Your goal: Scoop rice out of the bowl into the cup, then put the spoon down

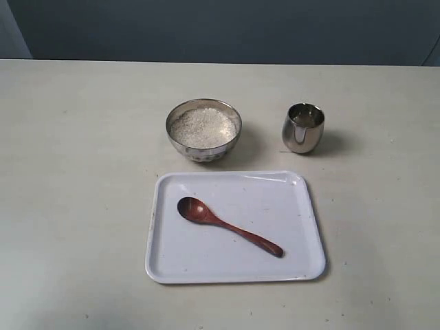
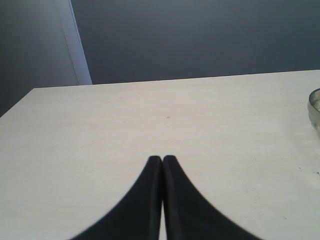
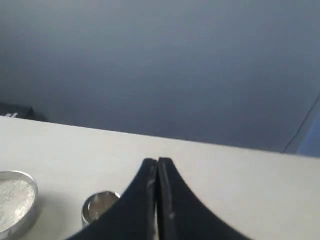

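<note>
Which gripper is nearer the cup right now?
Right, likely. The cup sits well below and to the left of the right gripper; the left gripper sees only the rim of the bowl, no cup. Neither shows in the exterior view.

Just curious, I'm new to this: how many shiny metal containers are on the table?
2. The bowl, full of rice, sits behind the white tray; the cup stands apart to its right. None appear hidden.

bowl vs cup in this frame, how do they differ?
Shape: the bowl is wide and shallow; the cup is narrower, taller for its width, with barrel-like sides.
Contents: the bowl is filled with rice; the cup shows no white grains inside.
Place: in the exterior view the bowl stands left of the cup.
Shared: both are shiny steel, upright on the table behind the tray.
</note>
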`<state>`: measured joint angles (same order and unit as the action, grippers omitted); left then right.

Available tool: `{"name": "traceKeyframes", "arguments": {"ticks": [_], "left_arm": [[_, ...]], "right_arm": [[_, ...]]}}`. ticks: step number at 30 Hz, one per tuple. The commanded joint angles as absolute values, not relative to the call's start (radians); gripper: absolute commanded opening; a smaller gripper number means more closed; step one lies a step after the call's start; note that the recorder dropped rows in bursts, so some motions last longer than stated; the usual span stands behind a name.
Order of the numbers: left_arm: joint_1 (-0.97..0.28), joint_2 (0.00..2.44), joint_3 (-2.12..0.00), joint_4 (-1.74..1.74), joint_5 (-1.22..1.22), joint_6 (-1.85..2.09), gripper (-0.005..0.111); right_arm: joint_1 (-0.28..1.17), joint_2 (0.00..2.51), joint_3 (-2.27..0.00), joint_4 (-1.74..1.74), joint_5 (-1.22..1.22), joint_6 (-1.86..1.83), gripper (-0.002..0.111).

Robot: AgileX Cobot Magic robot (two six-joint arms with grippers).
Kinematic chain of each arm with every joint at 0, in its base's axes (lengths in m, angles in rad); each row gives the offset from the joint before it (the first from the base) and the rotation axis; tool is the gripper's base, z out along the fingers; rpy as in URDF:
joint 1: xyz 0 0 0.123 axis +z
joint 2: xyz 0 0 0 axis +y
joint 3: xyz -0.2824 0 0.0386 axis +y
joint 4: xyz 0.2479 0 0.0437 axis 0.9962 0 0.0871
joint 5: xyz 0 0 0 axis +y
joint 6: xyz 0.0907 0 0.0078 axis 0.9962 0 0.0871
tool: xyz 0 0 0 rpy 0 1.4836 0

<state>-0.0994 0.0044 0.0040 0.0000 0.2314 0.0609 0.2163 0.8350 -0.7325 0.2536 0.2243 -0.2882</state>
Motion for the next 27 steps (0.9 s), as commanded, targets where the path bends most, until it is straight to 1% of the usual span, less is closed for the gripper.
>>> {"name": "traceKeyframes", "arguments": {"ticks": [1, 6, 12, 15, 22, 27], "left_arm": [[-0.103, 0.000, 0.000, 0.000, 0.232, 0.054, 0.001], [-0.103, 0.000, 0.000, 0.000, 0.232, 0.054, 0.001], [-0.103, 0.000, 0.000, 0.000, 0.232, 0.054, 0.001], [-0.103, 0.000, 0.000, 0.000, 0.232, 0.054, 0.001], [-0.103, 0.000, 0.000, 0.000, 0.232, 0.054, 0.001], [-0.103, 0.000, 0.000, 0.000, 0.232, 0.054, 0.001]], "right_arm": [[0.159, 0.643, -0.422, 0.386, 0.071, -0.284, 0.000], [0.088, 0.449, -0.203, 0.386, 0.071, -0.295, 0.000], [0.005, 0.231, -0.071, 0.395, 0.089, -0.295, 0.000], [-0.012, 0.148, -0.037, 0.393, 0.122, -0.295, 0.000], [-0.010, 0.110, -0.023, 0.376, 0.232, -0.295, 0.000], [-0.013, 0.110, -0.006, 0.376, 0.253, -0.295, 0.000]]}}
